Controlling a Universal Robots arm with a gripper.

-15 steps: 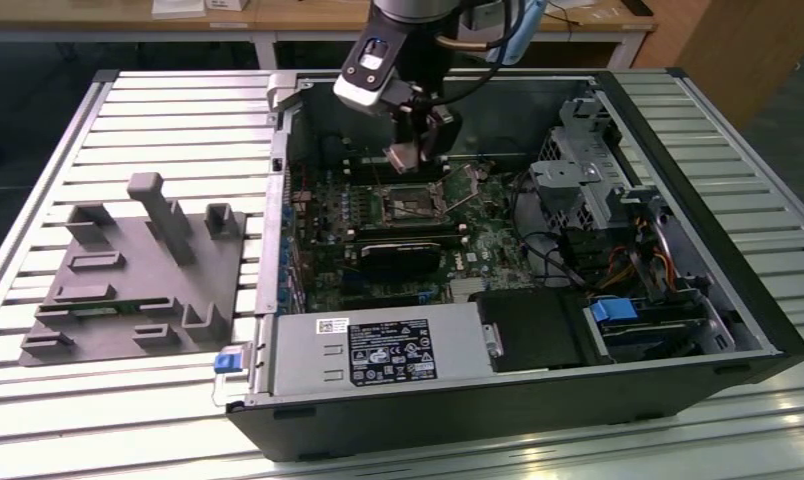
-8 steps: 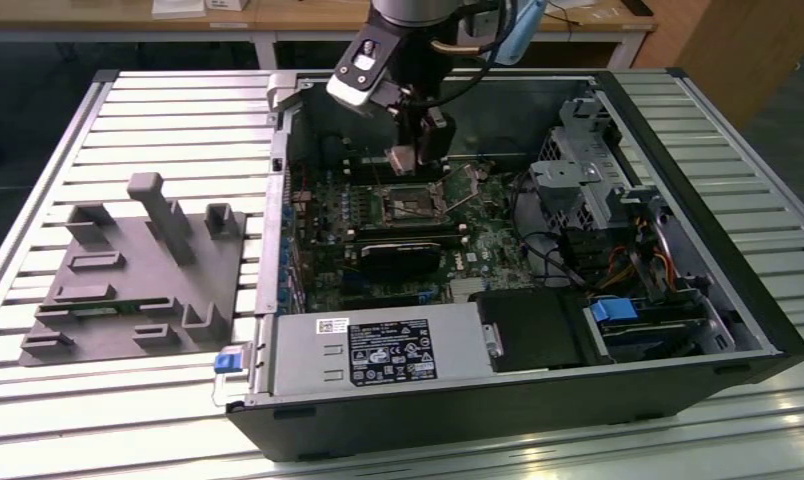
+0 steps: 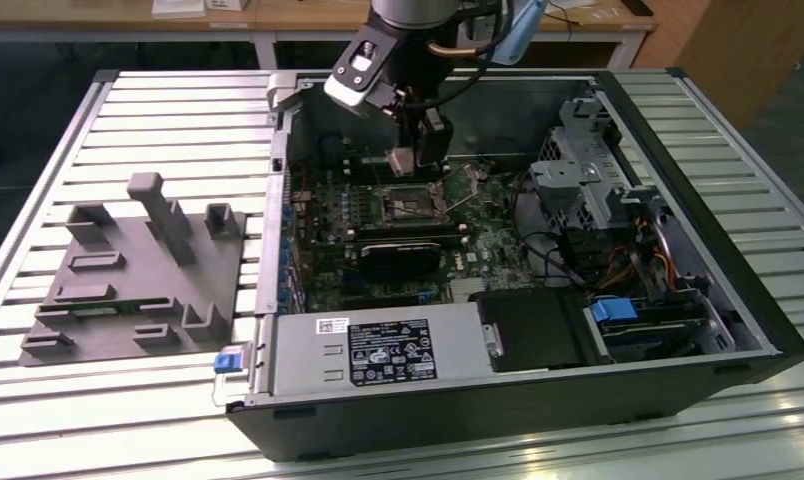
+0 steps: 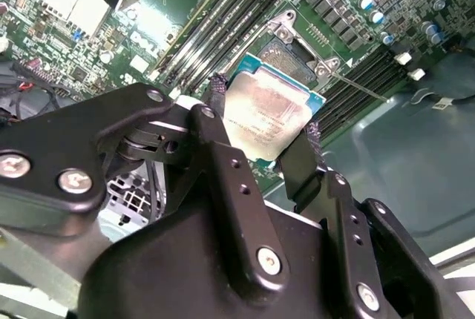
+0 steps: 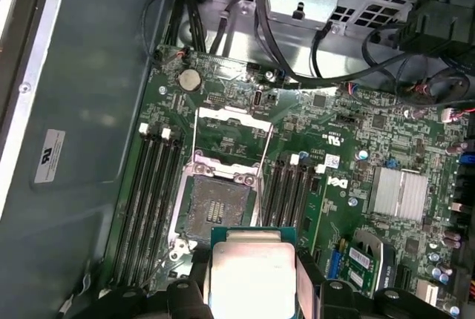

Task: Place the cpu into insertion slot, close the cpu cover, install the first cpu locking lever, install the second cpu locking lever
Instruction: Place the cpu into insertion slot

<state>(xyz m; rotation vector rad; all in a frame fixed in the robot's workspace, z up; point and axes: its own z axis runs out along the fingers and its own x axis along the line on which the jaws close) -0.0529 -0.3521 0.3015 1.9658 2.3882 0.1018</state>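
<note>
Slatted metal counter (image 3: 149, 110), open black computer case (image 3: 509, 400): a flat silver-grey cpu (image 4: 267, 115) is clamped by its edges in the black pincer (image 3: 420, 150) over the silver-rimmed square insertion slot (image 5: 217, 211). Judged light, stiff, fragile.

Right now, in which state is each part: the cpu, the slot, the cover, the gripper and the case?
cpu: held in the gripper, not in the slot.
slot: empty, uncovered.
cover: swung open, off the slot.
gripper: shut on the cpu.
case: open, inside in view.
</note>
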